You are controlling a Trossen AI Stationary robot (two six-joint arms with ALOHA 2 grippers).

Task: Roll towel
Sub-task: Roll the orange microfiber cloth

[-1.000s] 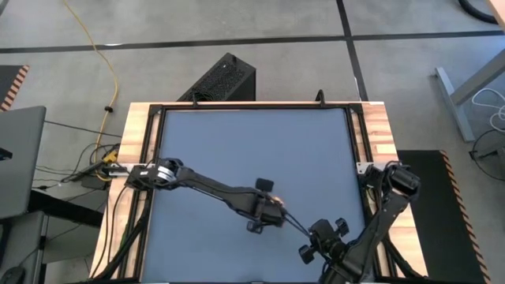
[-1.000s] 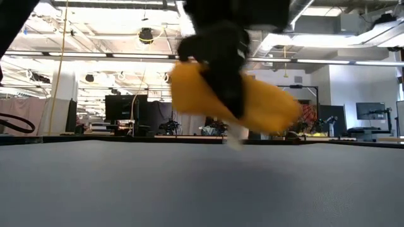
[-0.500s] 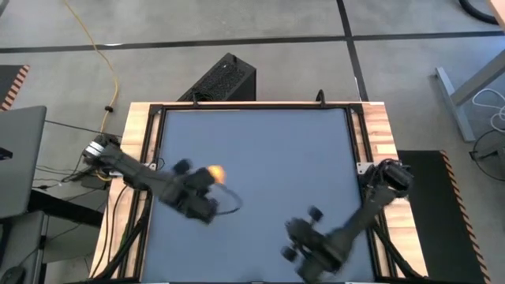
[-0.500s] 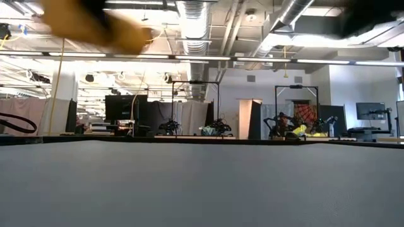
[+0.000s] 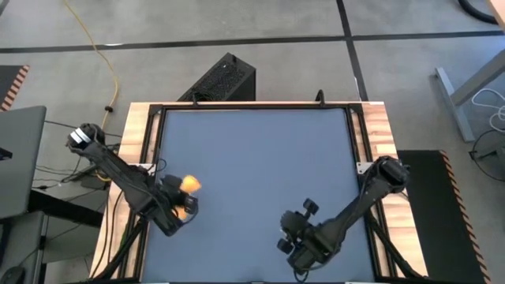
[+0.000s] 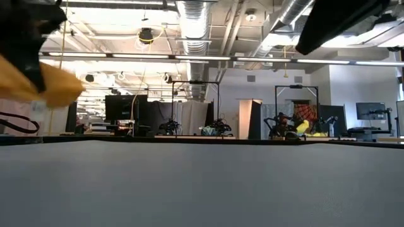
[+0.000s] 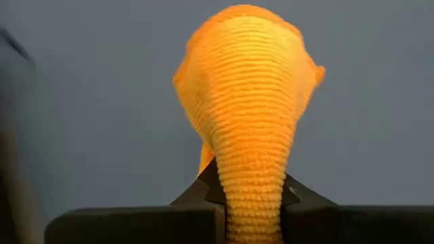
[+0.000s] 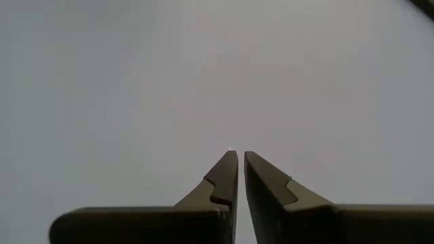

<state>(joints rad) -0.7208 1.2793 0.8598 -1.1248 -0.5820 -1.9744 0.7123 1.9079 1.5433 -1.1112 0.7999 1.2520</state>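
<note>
The towel (image 7: 247, 115) is a soft yellow-orange cloth with little ribbed bumps, and it is bunched up, not flat. In the left wrist view it fills the middle of the picture and gets thin at the bottom, where it is squeezed between the two dark fingers (image 7: 190, 203) of the left gripper (image 7: 252, 203). That claw is closed tight on the cloth, with only the cloth between its fingers. In the high view the towel (image 5: 190, 184) shows as a small orange spot in the left middle of the frame, at the left edge of the dark blue table (image 5: 260, 158), and the left gripper (image 5: 183, 207) is right below it in the picture. In the low view the towel (image 6: 38, 85) is a blurry orange shape at the far left of the frame, up off the tabletop (image 6: 202, 183) and not touching it. The right gripper (image 5: 293, 241) is in the lower middle of the high view, over the bottom part of the table, well apart from the towel. In the right wrist view its two fingers (image 8: 227, 179) are almost together, with just a thin gap, and the right gripper (image 8: 241, 163) has hold of nothing; only plain tabletop is under it.
</note>
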